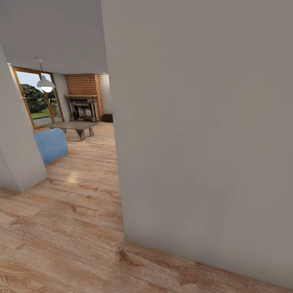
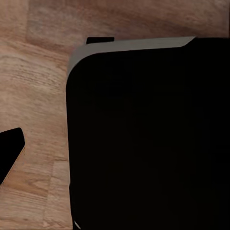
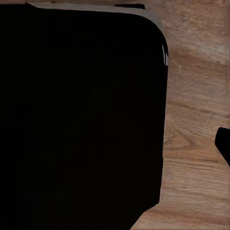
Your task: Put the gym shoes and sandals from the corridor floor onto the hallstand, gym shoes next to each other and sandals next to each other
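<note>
The gym shoes, the sandals and the hallstand are out of view. Light brown wood-plank corridor floor (image 1: pixel 61 244) spreads below me in the head view. In the left wrist view, a dark tip of one of my left gripper's fingers (image 2: pixel 9 153) hangs over the planks (image 2: pixel 38 96), beside my black base (image 2: pixel 143 134). The right wrist view has a dark finger edge (image 3: pixel 224 146) over the floor (image 3: pixel 196 105), next to the same black body (image 3: pixel 81 115). Neither view lets me judge how the jaws stand.
A plain grey wall (image 1: pixel 203 142) stands close ahead and to the right, its foot running diagonally across the floor. Another wall corner (image 1: pixel 16 142) is at the left. Between them the passage opens onto a room with a blue sofa (image 1: pixel 51 144), a low table (image 1: pixel 75 127) and a brick fireplace (image 1: pixel 83 101).
</note>
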